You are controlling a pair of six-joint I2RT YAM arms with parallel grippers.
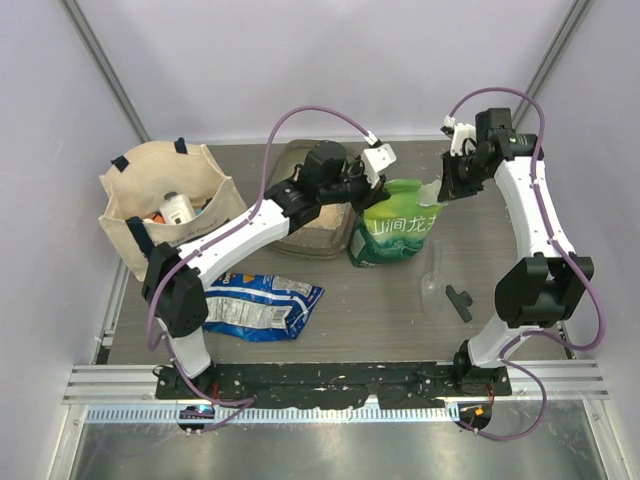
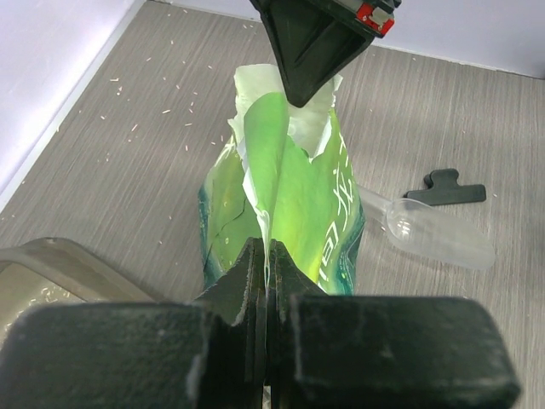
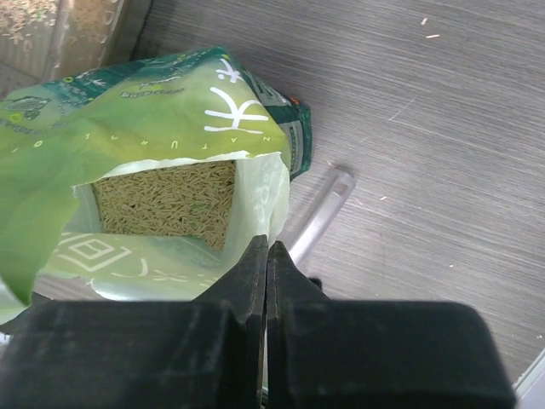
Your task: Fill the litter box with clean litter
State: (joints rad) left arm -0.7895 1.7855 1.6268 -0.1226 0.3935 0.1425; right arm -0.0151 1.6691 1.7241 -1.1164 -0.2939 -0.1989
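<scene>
The smoky litter box (image 1: 296, 160) lies at the back centre, half hidden by my left arm; some tan litter (image 1: 322, 216) lies in it. Its corner (image 2: 60, 260) shows in the left wrist view. To its right stands an opened green-and-white bag (image 1: 398, 228). My left gripper (image 1: 374, 186) (image 2: 267, 256) is shut on the bag's left mouth edge. My right gripper (image 1: 445, 188) (image 3: 267, 249) is shut on the opposite edge. The mouth gapes, and clean litter (image 3: 166, 200) shows inside the green bag (image 3: 153, 111).
A beige tote bag (image 1: 165, 200) with bottles stands at the back left. A blue crinkly packet (image 1: 262, 302) lies front left. A clear scoop (image 1: 432, 272) (image 2: 434, 230) and a black clip (image 1: 460, 301) (image 2: 447, 187) lie right of the green bag.
</scene>
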